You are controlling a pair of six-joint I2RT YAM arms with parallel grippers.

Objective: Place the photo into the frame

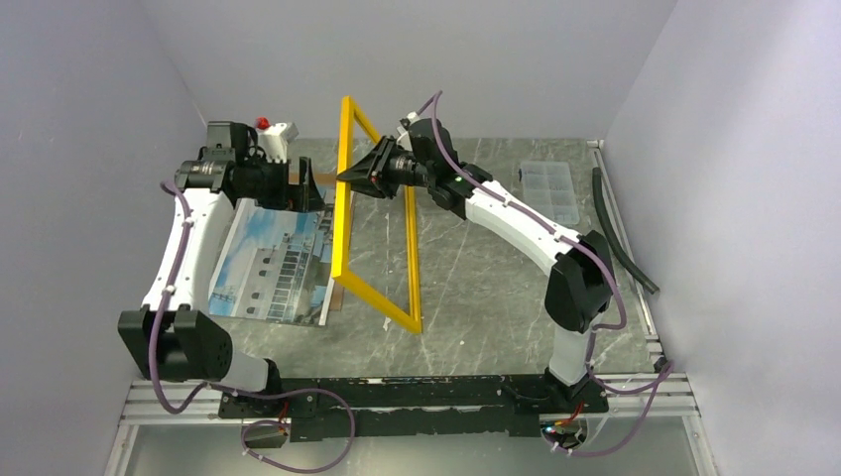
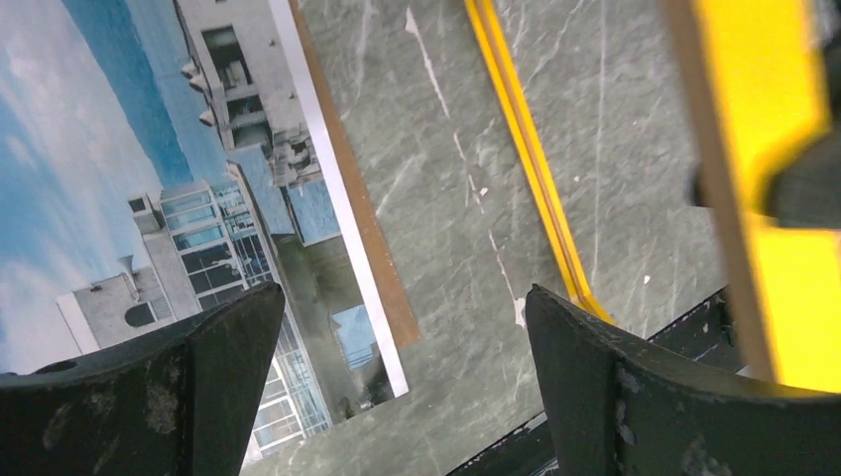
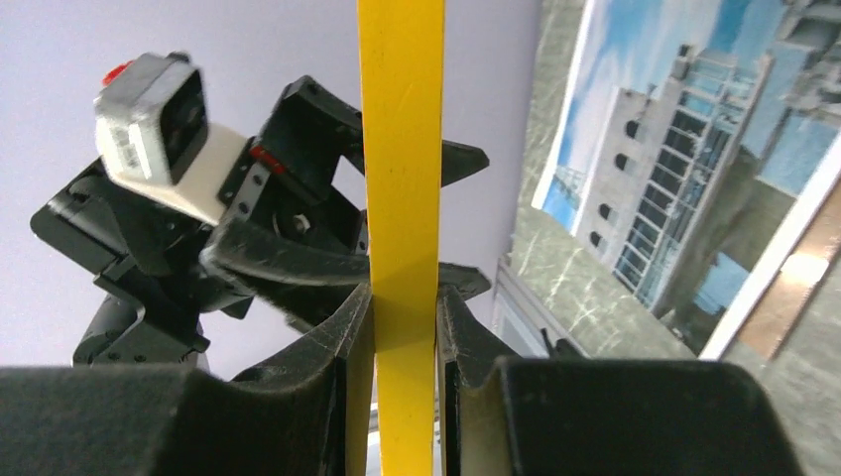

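Right gripper (image 3: 402, 307): clenched on the frame (image 1: 344, 198); its two fingers press the thin yellow bar from both sides, with only the bar between them
Right arm: stretched from its base toward the far-left, wrist turned sideways, reaching the frame at its far upper part
Left gripper (image 2: 402, 307): released, jaws spread wide, nothing between them
Left arm: raised and bent forward, the gripper hangs just beside the frame on its left side, above the far end of the photo (image 1: 268, 258); whether it touches the frame I cannot tell
Frame: stands upright, its lower near corner down on the table (image 1: 476, 278)
Photo: lies flat, picture side up, left of the frame, on a brown backing board (image 2: 362, 218)
Compartment box (image 1: 548, 190): well apart, right of the frame
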